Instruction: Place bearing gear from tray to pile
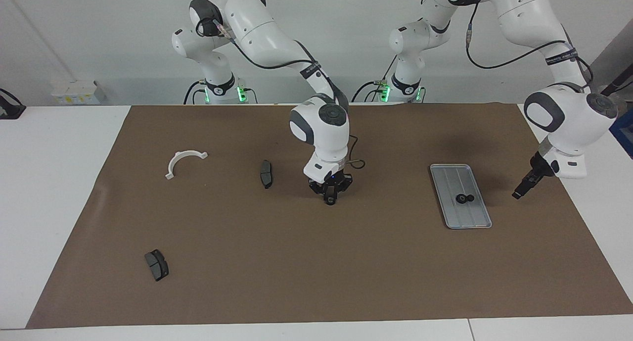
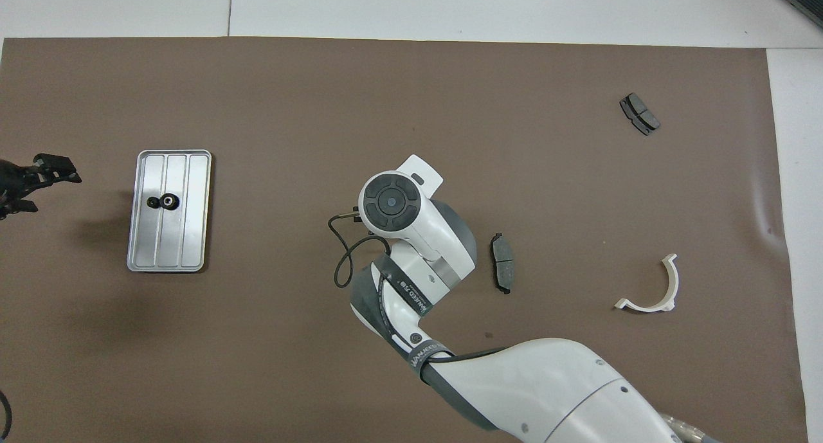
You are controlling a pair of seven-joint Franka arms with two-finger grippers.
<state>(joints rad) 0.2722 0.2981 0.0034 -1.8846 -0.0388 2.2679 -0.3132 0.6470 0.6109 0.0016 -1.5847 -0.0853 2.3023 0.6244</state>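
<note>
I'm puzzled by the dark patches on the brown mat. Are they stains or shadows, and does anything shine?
Facing view: soft shadows on the mat beside the right gripper and near the tray. Overhead view: a blurry shadow beside the tray, whose metal gleams pale; no harsh glare.

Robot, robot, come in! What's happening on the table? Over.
Right gripper down mid-mat, jaws shut on small black gear. Left gripper open, moving away from tray. Two black pieces left in tray. Nothing blocking.
</note>
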